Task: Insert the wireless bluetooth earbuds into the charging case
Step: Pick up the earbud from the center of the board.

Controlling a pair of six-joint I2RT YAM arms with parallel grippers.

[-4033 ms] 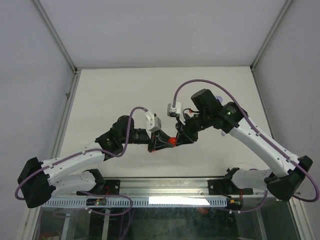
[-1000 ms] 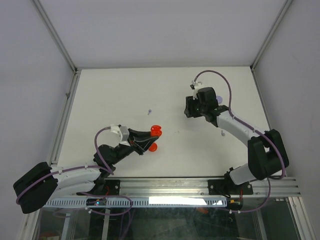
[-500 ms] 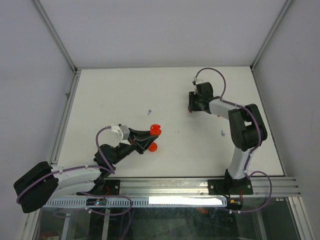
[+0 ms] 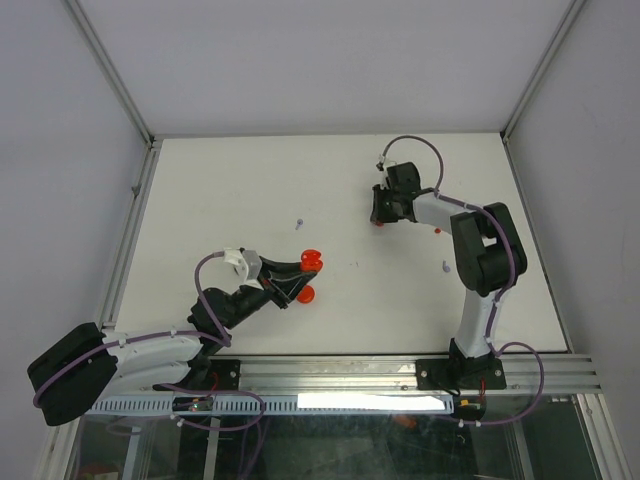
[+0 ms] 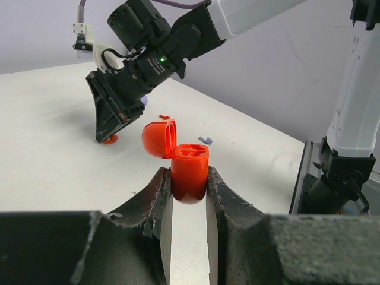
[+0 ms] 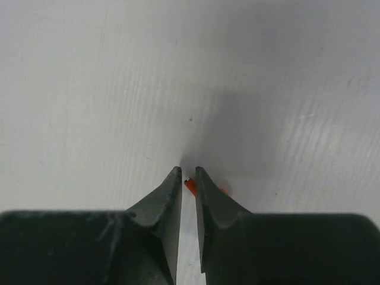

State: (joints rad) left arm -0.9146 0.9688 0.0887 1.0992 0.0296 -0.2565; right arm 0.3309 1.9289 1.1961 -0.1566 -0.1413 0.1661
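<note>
My left gripper (image 5: 189,173) is shut on the red charging case (image 5: 190,172) and holds it upright above the table, with the lid (image 5: 159,138) hinged open; it also shows in the top view (image 4: 300,288). My right gripper (image 6: 188,172) points down at the table, and its fingers are closed to a narrow gap on a red earbud (image 6: 190,186). In the top view the right gripper (image 4: 379,216) is at the far middle right, with the earbud (image 4: 378,223) at its tips. The left wrist view shows the right gripper (image 5: 108,134) over that earbud (image 5: 109,140).
Small loose pieces lie on the white table (image 4: 250,180): a red one (image 4: 437,230) and a lavender one (image 4: 444,266) right of the right gripper, and a lavender one (image 4: 300,222) at mid table. Metal frame rails run along the table edges.
The right arm has folded back and its gripper has moved a long way across and down onto the red earbud. The left arm holds still with the case.
</note>
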